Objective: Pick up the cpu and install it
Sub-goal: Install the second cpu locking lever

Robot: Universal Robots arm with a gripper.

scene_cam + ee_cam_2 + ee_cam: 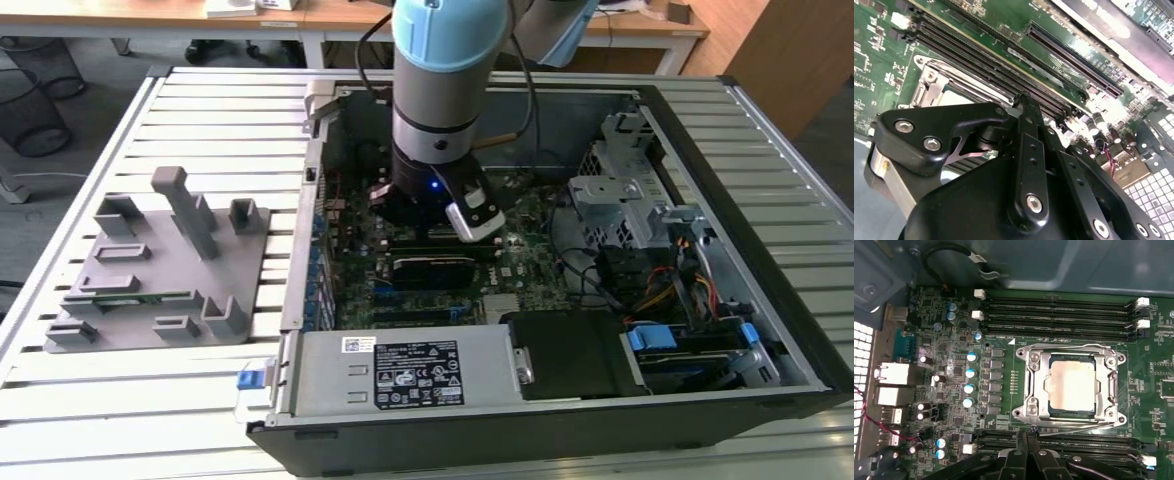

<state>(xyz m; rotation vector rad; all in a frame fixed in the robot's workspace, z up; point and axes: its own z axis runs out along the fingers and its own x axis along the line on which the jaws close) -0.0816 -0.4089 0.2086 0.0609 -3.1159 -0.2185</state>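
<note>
Your arm [447, 90] stands inside the open computer case [747, 200], which lies on its side on the slatted counter [214, 110]. At about nine o'clock from the case, in the exterior view, the grey fixture tray [154, 270] sits on the counter, well apart from the work. Inside the case you have a metal drive cage [621, 190] at three o'clock of the arm, a bundle of coloured cables [667, 290] below it, and the power supply with its label [407, 372] along the near edge at six o'clock.

On the green motherboard [954, 405] in the first wrist view, black memory slots [1054, 310] run along one side of the socket and a second bank [1054, 442] along the opposite side, next to the pincer. A row of silver-topped capacitors [970, 380] and the rear port block [891, 385] lie to the left of the socket frame. A black cable [949, 255] loops against the case wall.

The cpu [1072, 384] lies flat in the socket, framed by the silver metal bracket [1029, 385]. Its top is a pale, reflective square with a thin dark rim, and it sits square to the frame.

The pincer [1024, 440] hangs just beside the socket, over the nearer memory bank, its fingers [1026, 130] drawn together and gripping nothing that you can see.
</note>
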